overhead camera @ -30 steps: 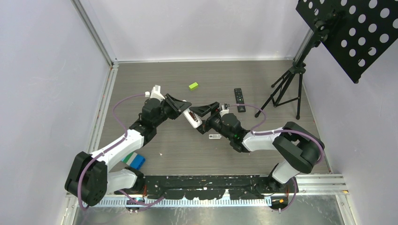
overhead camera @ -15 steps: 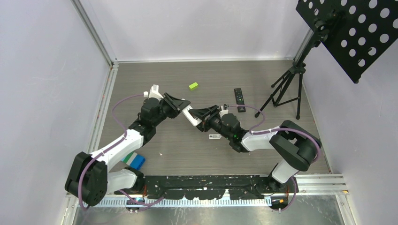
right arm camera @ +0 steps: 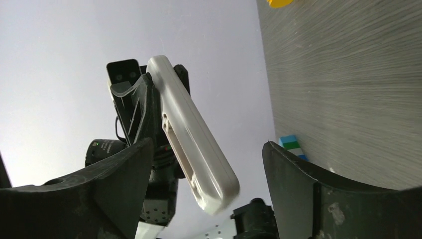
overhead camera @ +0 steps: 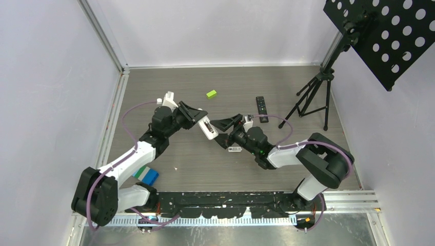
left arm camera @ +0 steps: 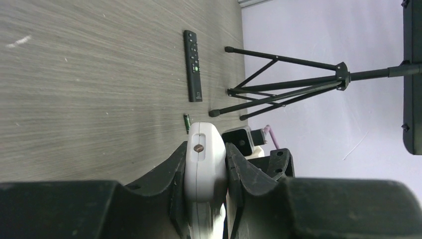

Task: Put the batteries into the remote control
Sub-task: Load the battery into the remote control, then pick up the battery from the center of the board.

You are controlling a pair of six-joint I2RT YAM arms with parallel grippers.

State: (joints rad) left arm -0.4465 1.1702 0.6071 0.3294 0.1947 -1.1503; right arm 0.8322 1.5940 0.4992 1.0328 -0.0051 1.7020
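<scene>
The left gripper point(overhead camera: 199, 119) had its jaws closed narrowly on one end of the white remote point(overhead camera: 209, 128), holding it tilted in the air above the desk point(overhead camera: 179, 77); a long recess lay open in the remote's side, and whether any cell sat in it could not be told. The right gripper point(right arm camera: 205, 149) had its jaws spread wide on either side of the remote's free end, not touching it. One of the batteries point(left arm camera: 187, 123) lay on the desk just beyond the end of a black remote point(left arm camera: 192, 65); its label was too small to read. A small white piece point(overhead camera: 235, 149) with dark marks lay beneath the right gripper; its writing was unreadable.
</scene>
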